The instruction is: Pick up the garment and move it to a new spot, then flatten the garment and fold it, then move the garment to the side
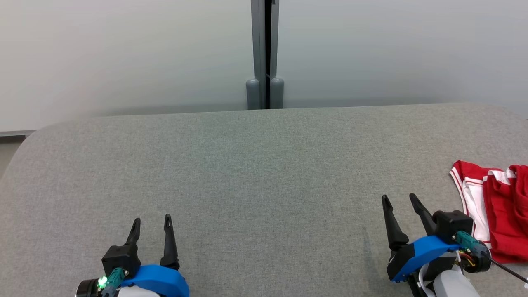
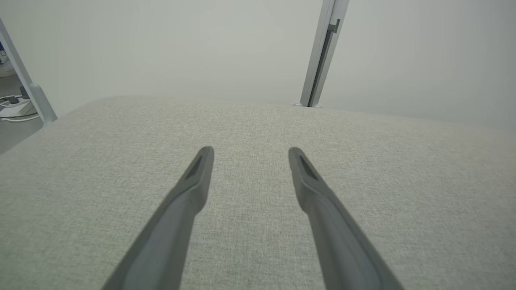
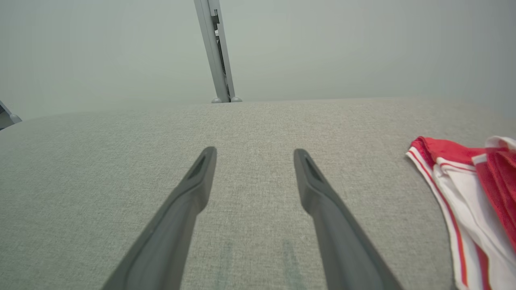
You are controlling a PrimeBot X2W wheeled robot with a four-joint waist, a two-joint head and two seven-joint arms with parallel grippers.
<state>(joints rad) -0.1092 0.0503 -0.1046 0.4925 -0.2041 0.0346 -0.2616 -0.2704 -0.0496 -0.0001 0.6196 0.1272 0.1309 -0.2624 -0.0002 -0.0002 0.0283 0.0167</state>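
Note:
A red and white garment (image 1: 497, 206) lies bunched at the right edge of the grey padded table (image 1: 264, 173), partly cut off by the head view's border. In the right wrist view the garment (image 3: 467, 189) sits to the right of the fingers. My right gripper (image 1: 399, 199) stands open just left of the garment, apart from it, nothing between its fingers (image 3: 201, 173). At the lower left, far from the garment, my left gripper (image 1: 152, 221) is open and empty above bare fabric; the left wrist view shows its fingers (image 2: 199, 169) spread.
A pale wall with a grey vertical post (image 1: 265, 53) stands right behind the table's far edge. The table's left corner is rounded (image 1: 29, 140). Past it, a cable and a power strip (image 2: 16, 108) lie on the floor.

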